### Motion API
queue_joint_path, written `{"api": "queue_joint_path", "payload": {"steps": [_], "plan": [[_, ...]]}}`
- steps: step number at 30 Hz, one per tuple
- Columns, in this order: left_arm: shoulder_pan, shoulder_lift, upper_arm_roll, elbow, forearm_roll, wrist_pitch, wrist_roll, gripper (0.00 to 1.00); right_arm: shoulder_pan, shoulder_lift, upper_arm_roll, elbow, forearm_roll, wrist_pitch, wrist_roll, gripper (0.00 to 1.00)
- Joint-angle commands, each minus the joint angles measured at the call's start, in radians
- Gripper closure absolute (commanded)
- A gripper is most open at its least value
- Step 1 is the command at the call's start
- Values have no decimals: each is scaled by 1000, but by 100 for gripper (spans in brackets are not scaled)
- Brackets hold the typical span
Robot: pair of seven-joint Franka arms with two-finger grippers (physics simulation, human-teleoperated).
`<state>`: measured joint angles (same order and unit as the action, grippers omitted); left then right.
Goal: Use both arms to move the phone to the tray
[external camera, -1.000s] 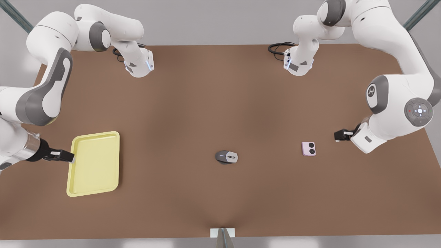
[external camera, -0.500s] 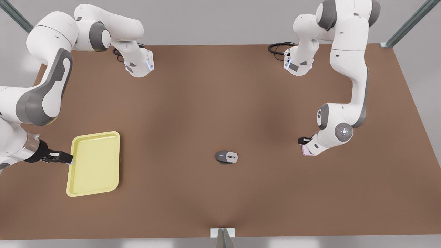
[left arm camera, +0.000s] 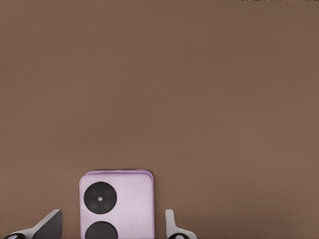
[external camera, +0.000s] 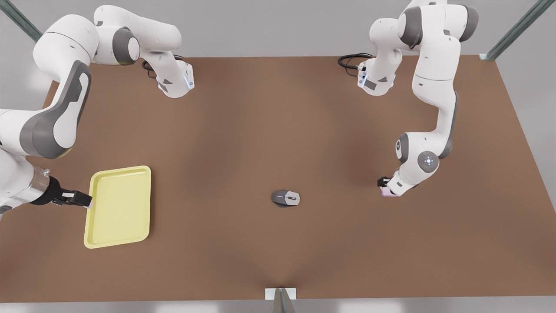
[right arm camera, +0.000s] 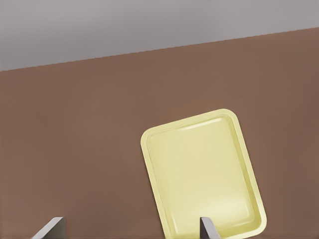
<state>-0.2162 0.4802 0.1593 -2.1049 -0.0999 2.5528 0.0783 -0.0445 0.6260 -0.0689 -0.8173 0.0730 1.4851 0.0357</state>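
The left gripper [left arm camera: 107, 226] hangs directly over the pink phone [left arm camera: 116, 204], its two fingertips [left arm camera: 47, 224] spread wide and standing clear of the phone's two long sides, so it is released and grasping nothing. In the front view the phone [external camera: 385, 192] lies flat on the brown table [external camera: 278, 143], toward the table's right edge and mostly hidden under this arm's wrist.

To do the pick well, I judge the fingers should come straight down with the phone centred between them, low enough to catch the slab's thin edges near the tabletop, then close evenly so it does not skid or twist. The lift should be vertical before any travel toward the left edge.

The right gripper [right arm camera: 130, 229] waits at the left side of the table, just beside the yellow tray [external camera: 119, 206], fingers apart and empty, with the tray [right arm camera: 202, 172] ahead of it. The tray lies well apart from the phone.

Count: one phone, one tray, one grey computer mouse [external camera: 286, 198] lying between them near the table's middle, two arms, two grippers.
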Motion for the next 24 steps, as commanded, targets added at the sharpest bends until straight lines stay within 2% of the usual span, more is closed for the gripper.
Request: {"api": "queue_joint_path", "payload": {"steps": [1,10,11,16,18,24], "plan": [[0,5,0,0,2,46,-48,0,0,-2,0,1,1,0,3,0],[0,63,0,-6,2,87,-38,0,0,-2,0,1,1,0,3,0],[0,63,0,-6,2,87,-40,4,0,-2,0,0,1,0,3,0],[0,58,0,-6,3,78,-38,4,0,-2,0,1,1,0,3,0],[0,58,0,-6,2,78,-38,18,0,-2,0,1,1,0,3,0],[0,58,0,-6,3,75,-40,20,0,-2,0,1,1,0,3,0]]}}
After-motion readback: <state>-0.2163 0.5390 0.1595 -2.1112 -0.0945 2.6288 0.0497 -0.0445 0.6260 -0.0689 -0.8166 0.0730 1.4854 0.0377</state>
